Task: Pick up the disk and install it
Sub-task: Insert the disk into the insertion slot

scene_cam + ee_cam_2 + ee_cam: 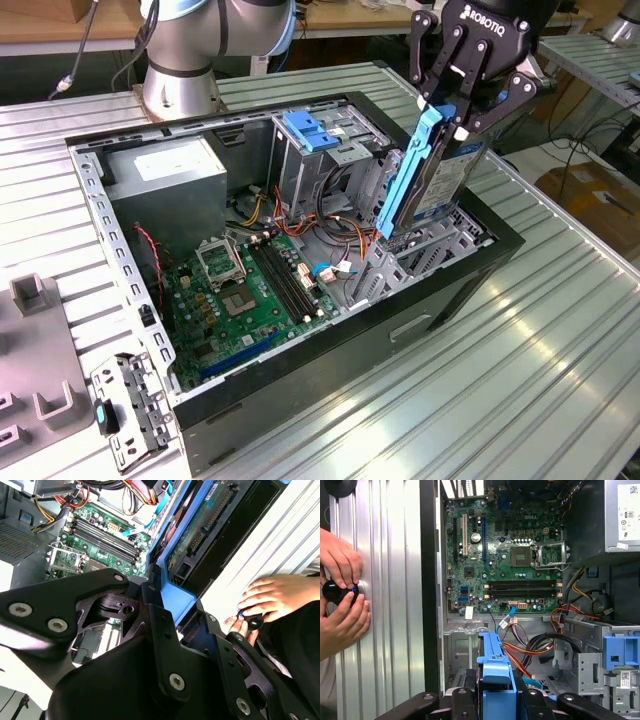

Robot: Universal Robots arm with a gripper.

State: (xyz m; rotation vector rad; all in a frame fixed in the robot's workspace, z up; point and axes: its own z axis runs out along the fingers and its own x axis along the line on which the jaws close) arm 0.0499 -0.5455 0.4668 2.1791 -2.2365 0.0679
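Reaching down from 1 o'clock in the exterior view, claw clamped on the top of the disk. Holding it upright, slightly tilted, low end at the metal bay by the 3 o'clock wall of the case; free room above.

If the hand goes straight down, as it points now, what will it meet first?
Probably the metal drive bay directly below: the hand holds the disk upright, lower end at or just above it. Depth is unclear.

Light: bright, even, overhead.
Glare: pale streaks on the ribbed silver metal desk, washed white in the second wrist view.
Shadow: inside the open black computer case.
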